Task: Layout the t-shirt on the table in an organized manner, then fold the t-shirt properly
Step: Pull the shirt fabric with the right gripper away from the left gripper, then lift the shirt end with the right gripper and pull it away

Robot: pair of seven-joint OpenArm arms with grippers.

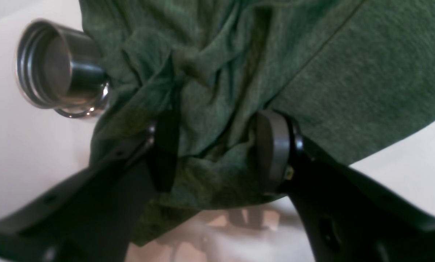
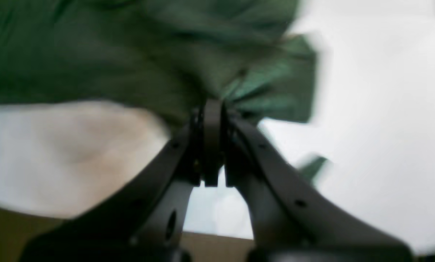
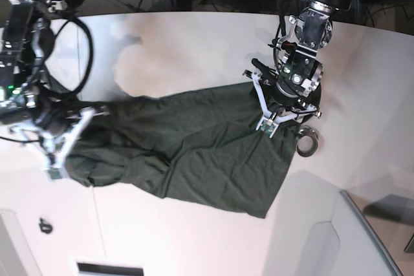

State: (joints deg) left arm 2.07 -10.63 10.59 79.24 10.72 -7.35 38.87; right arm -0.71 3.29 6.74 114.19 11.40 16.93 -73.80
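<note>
The dark green t-shirt (image 3: 194,150) lies stretched and wrinkled across the white table (image 3: 194,50), between my two arms. On the right of the base view, my left gripper (image 3: 260,103) is at the shirt's right end. The left wrist view shows the t-shirt (image 1: 348,54) lying loose between the parted pads of my left gripper (image 1: 217,153). At the left of the base view, my right gripper (image 3: 70,141) is at the shirt's other end. In the blurred right wrist view, my right gripper (image 2: 213,109) has its jaws pressed together on an edge of the t-shirt (image 2: 130,54).
A small metal ring (image 3: 307,141) lies on the table just right of the shirt, beside my left gripper. In the left wrist view it is a threaded metal cylinder (image 1: 57,65) touching the cloth. A small black item (image 3: 44,225) sits front left. Grey panels (image 3: 323,244) stand front right.
</note>
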